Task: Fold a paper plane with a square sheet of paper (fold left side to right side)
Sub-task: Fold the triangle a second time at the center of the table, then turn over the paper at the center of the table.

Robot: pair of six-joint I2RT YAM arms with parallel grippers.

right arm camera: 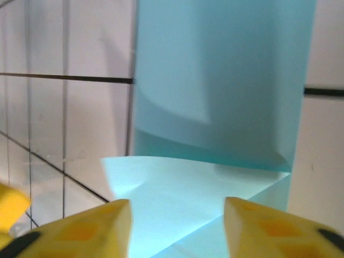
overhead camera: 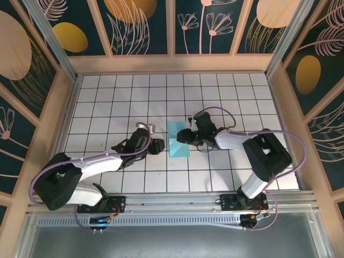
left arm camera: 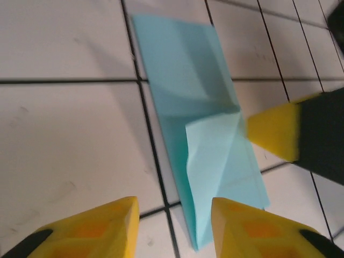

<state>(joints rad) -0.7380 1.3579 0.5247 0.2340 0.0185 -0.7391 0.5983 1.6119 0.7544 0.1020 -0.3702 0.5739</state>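
Square sheet of paper (overhead camera: 178,141), partly folded, on tiled table (overhead camera: 134,97)

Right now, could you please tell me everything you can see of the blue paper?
The paper is thin, plain, light turquoise and already folded into a long narrow strip lying flat on the white tiled table between the two arms. At the end nearer the left gripper, a paler triangular flap is folded over and looks slightly raised, with a crease through it. The right gripper is open at the flap; whether it touches the paper is unclear. The left gripper is open too.
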